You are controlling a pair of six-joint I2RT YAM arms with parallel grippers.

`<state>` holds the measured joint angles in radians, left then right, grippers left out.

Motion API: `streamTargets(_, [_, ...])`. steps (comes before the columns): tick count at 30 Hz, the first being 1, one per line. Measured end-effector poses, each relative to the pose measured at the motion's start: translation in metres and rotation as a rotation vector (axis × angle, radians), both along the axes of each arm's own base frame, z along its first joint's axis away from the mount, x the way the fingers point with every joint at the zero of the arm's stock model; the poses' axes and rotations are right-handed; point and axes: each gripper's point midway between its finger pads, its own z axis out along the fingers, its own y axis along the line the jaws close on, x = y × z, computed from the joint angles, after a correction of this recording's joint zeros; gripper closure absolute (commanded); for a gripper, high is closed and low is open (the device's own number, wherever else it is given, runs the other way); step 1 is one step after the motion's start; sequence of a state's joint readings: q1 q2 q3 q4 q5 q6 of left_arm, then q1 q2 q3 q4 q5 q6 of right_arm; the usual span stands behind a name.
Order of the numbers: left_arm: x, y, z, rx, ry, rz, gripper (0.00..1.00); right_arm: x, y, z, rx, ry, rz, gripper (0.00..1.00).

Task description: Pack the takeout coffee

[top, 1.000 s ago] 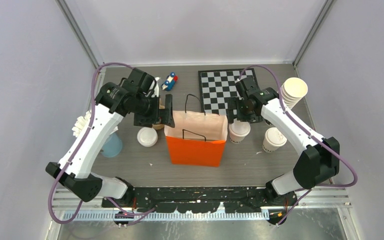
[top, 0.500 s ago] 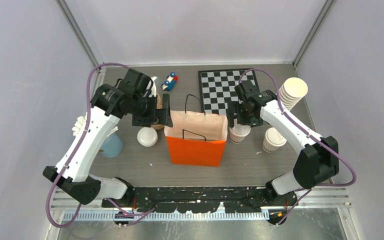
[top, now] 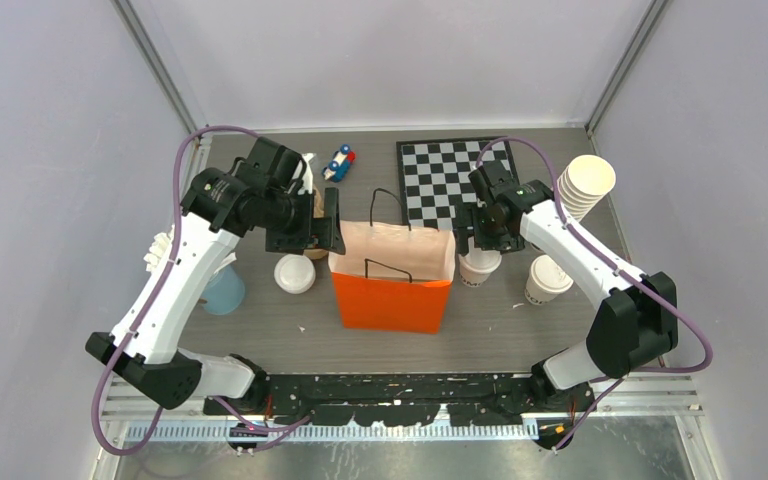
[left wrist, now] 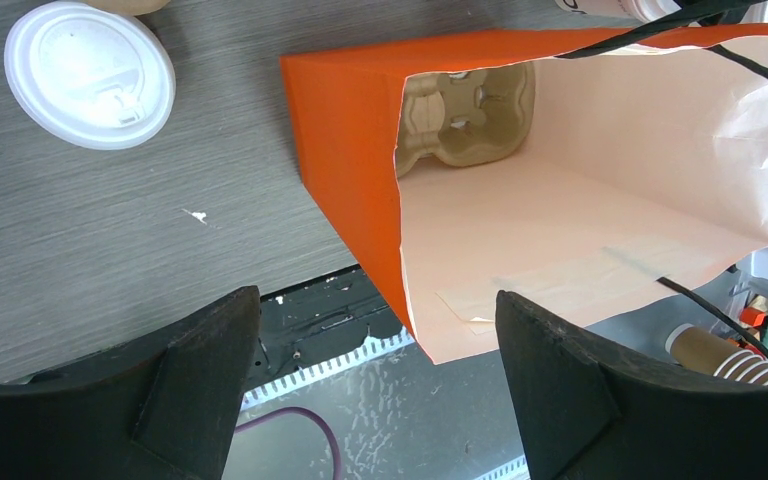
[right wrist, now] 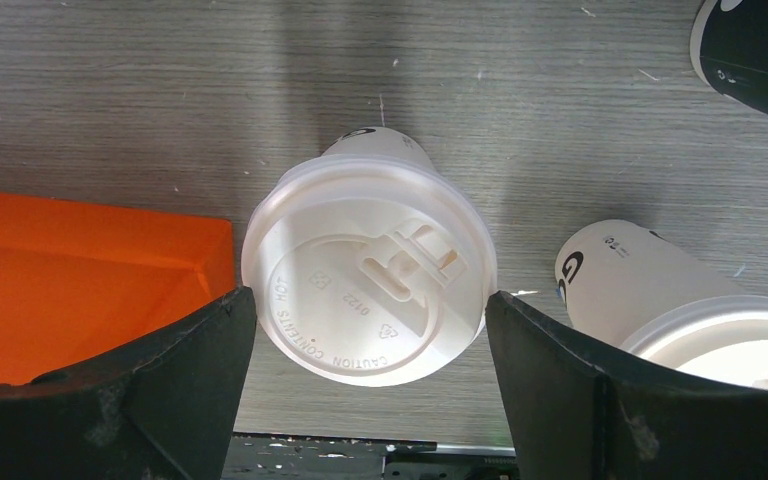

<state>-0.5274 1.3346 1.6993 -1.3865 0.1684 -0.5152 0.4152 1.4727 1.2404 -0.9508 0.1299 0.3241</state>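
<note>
The takeout coffee, a small white paper cup with a white plastic sip lid, stands upright on the grey wooden desk. It is about in the middle of the desk, just beside the right side of the tall orange paper bag. It is not in the bag yet.

The right pincer hangs right over the cup. Its jaws are wide, one on each side of the lid, and they hold nothing. I think the job now is to grab this cup.

To do it well, the right pincer should go down past the lid and squeeze the paper wall of the cup. The lid could pop off if it is pinched. The squeeze should be soft, so the cup does not crush. Another white paper cup with a lid stands near on the right, so the jaw on that side must not bump it.

The left pincer is wide too and holds nothing. The left wall of the bag runs between its jaws. It could pinch that wall to keep the bag's mouth open and steady.

A brown cardboard cup tray lies at the bottom of the bag. The cup should go straight up, over the rim, then down into a hole of the tray, and be kept upright all the way.
</note>
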Motion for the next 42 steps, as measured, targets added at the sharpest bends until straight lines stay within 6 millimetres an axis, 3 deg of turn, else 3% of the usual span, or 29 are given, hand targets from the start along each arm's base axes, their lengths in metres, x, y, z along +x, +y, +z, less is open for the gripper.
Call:
streamTargets(6, [0.0001,0.0001,0.0,0.0,0.0,0.0,0.11,-0.0003,0.0012,0.0002,-0.007,-0.003,0.008,0.17])
streamTargets(21, [-0.0002,0.0002,0.0012,-0.004,-0.005,0.001,0.11,-0.0016,0.0035,0.0003,-0.016,-0.006,0.02,0.11])
streamTargets(32, [-0.0012,0.0006,0.0032,-0.014,-0.02,0.002,0.13,-0.0015,0.0021,-0.0009,-0.043,-0.01,0.024,0.17])
streamTargets(42, [-0.0034,-0.0002,0.0034,-0.029,-0.026,-0.001,0.19,-0.0017,0.0017,-0.0021,-0.046,-0.012,0.03,0.19])
